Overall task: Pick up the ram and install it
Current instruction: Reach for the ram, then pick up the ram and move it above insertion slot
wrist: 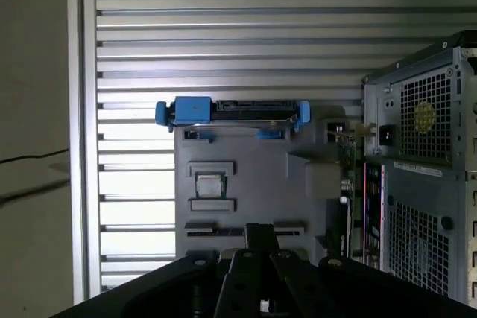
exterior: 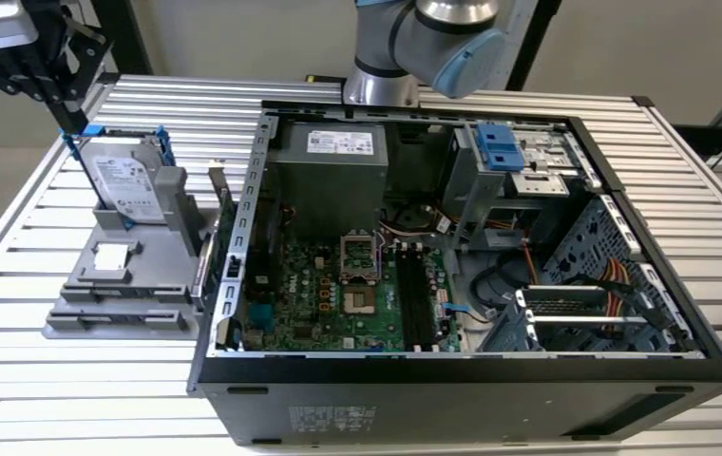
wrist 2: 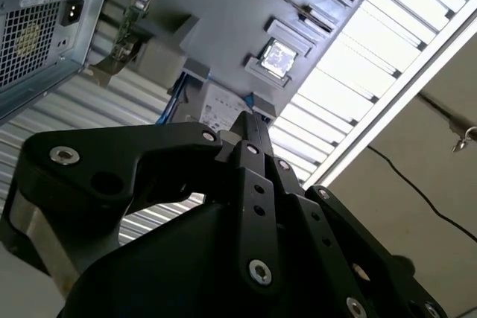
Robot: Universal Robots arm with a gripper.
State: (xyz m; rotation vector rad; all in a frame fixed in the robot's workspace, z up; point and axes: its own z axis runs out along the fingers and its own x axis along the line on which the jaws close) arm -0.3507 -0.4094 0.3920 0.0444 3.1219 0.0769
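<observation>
My black gripper hangs high at the exterior view's left, above the grey parts stand. Its fingers are shut with nothing between them, as both wrist views show. In the first wrist view the tips lie over a narrow slot of the stand. The ram is hidden from me. Long black memory slots run along the green motherboard in the open computer case. I cannot tell whether a stick stands in them.
A silver-labelled hard drive in a blue frame stands upright at the stand's far end, just under the gripper. A green card with a metal bracket sits between stand and case. The slatted metal table carries everything.
</observation>
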